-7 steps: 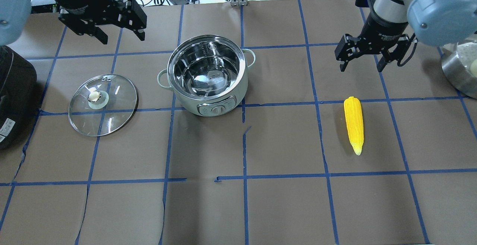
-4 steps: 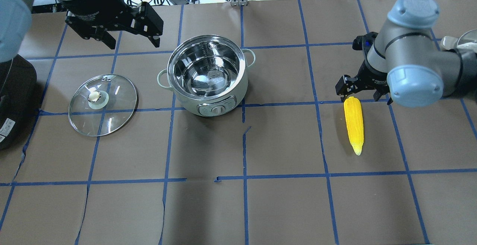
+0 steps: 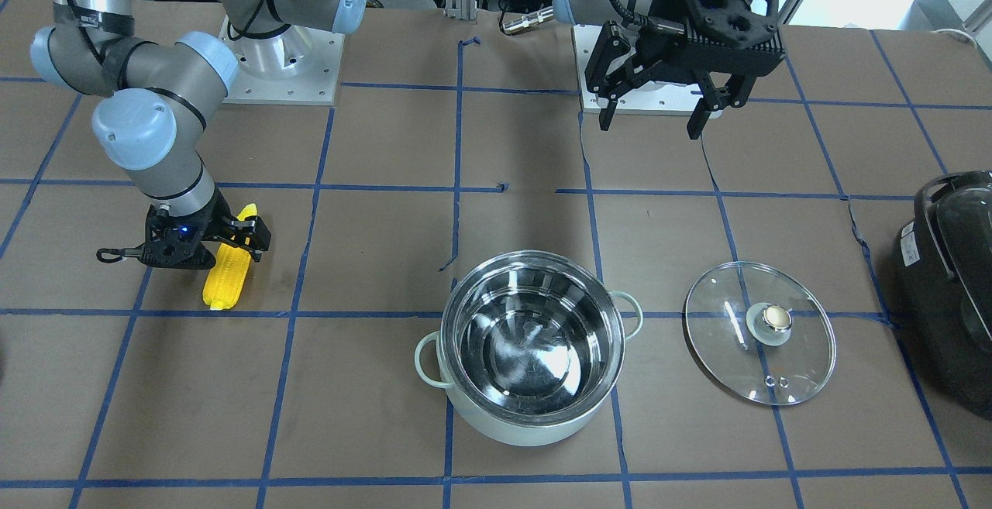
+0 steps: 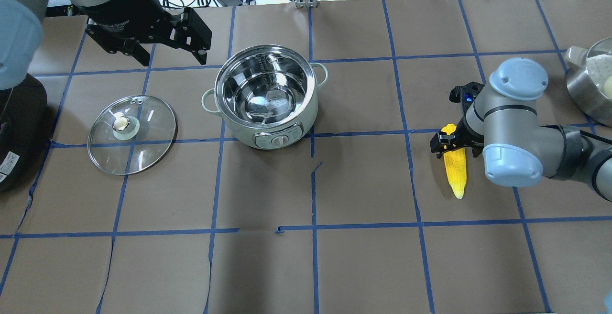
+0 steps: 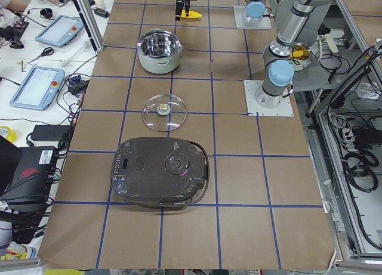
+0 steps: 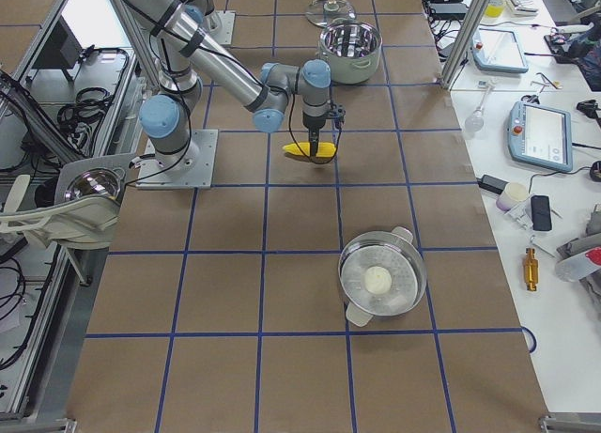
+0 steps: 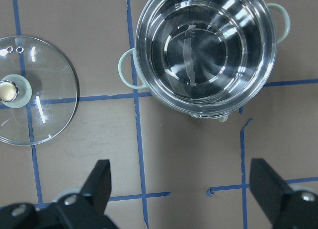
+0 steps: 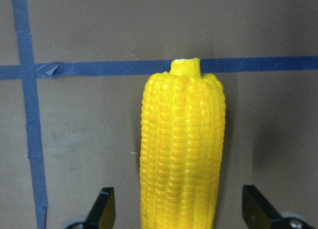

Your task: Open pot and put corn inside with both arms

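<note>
- Right gripper (image 8: 179, 201) is spread wide and astride the corn (image 8: 182, 139) near its thick end. Its fingers stand clear on both sides and grip nothing. The wrist view cuts off the cob's tip.
- Left gripper (image 7: 181, 173) is open and empty, raised over the table.
- The pot (image 4: 287, 119) is uncovered. Its lid (image 4: 143, 149) lies flat beside it, apart.

Opposed steep views of the worktop (image 4: 334, 266), two distant end views, two close downward wrist views; pot (image 7: 203, 50) in five.

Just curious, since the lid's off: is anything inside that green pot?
Nothing: the pot shows bare steel to its bottom, nothing covered. The corn lies outside.
</note>
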